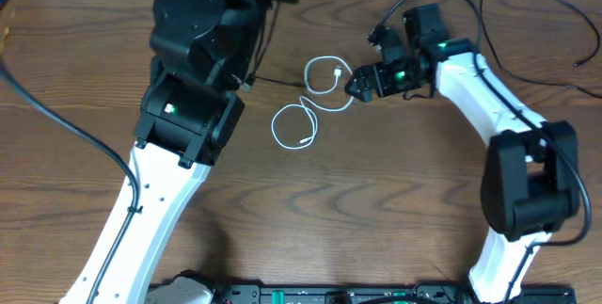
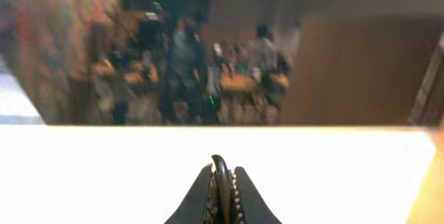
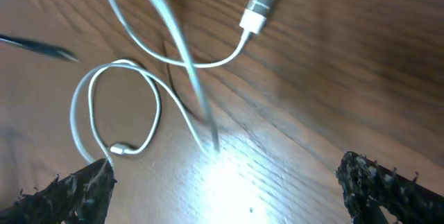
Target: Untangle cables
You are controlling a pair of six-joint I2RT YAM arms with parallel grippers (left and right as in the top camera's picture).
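Seen from above, two robot arms reach over a brown wooden desk [image 1: 376,200]. A thin white cable [image 1: 276,123] lies in loose loops near the middle of the desk, between the two arms. A thin black cable [image 1: 277,81] runs from under the left arm across to the upper loop of the white one. The right hand [image 1: 360,84] hangs just beside the right edge of that upper loop. In the right wrist view its two dark fingers [image 3: 69,193] are spread wide apart and hold nothing. Below them the white cable curls into a round loop, with one small plug [image 3: 125,149] at the loop's lower edge and another plug [image 3: 255,12] lying further off on the wood. In the left wrist view the left hand [image 2: 222,182] points out toward a blurred room, its fingers pressed together on a thin black strand that looks like the black cable.
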